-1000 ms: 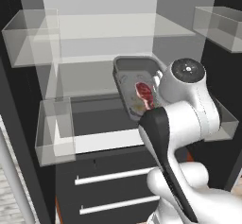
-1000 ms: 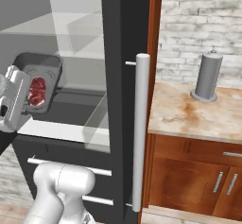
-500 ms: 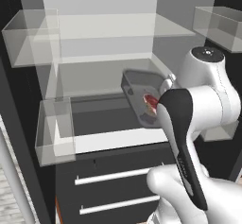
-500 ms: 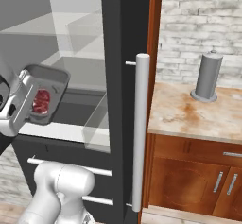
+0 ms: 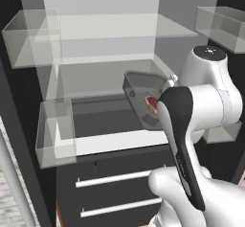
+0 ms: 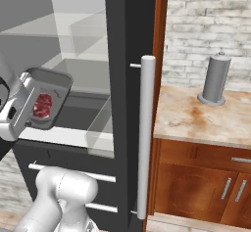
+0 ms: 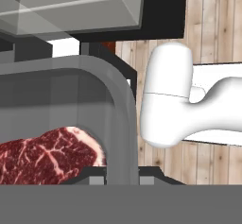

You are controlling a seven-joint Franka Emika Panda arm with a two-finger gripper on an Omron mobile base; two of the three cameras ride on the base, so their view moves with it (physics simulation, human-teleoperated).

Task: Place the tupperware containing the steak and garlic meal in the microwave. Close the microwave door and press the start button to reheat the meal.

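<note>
Translucent smoky-grey rectangular plastic tub held in air before open fridge, above white shelf edge; held roughly level, open side facing up, long axis pointing toward fridge interior. Raw-red marbled steak low inside. Two-finger gripper pinching tub's rim. Clear bin left, apart

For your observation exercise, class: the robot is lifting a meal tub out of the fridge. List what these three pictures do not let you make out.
- Garlic: not made out in the tupperware in any view; only the steak shows.
- Gripper fingertips: left base view, hidden behind the arm.
- Tupperware's near end: left base view, behind the arm.
- Steak's left part: hand view, cut off by the edge.
</note>
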